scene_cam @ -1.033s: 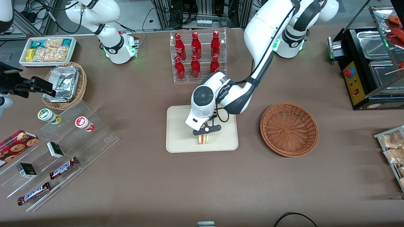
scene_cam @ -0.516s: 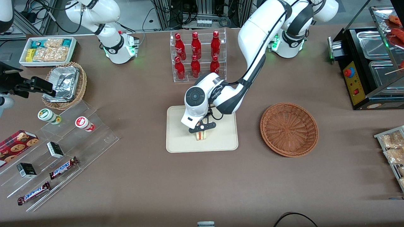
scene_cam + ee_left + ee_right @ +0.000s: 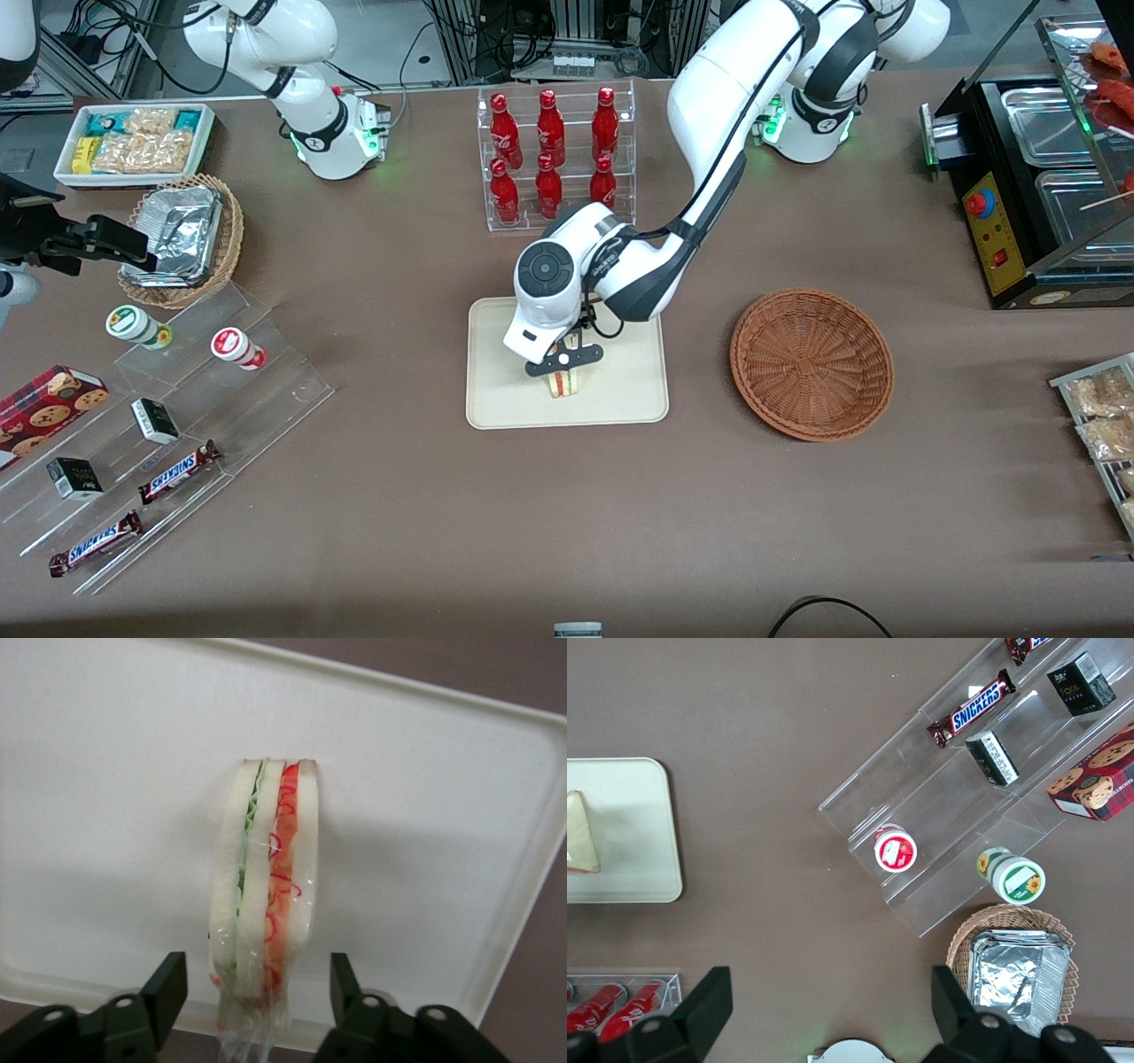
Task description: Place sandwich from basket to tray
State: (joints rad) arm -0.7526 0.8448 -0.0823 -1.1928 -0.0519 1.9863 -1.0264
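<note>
Since a second ago the arm has shifted the claw (image 3: 562, 363) only slightly over the tray (image 3: 496, 403). Its fingers (image 3: 168, 988) now stand spread, clear of the sandwich (image 3: 266, 904), which stands on edge on the tray. Wrapped in film, it looks light, soft and slippery; I'd pinch the bread faces gently. Nearby, the basket (image 3: 811, 363) sits empty.

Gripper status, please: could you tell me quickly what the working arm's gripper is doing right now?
Gripper: open over the tray, fingers apart on either side of the sandwich, not clamping it.
</note>
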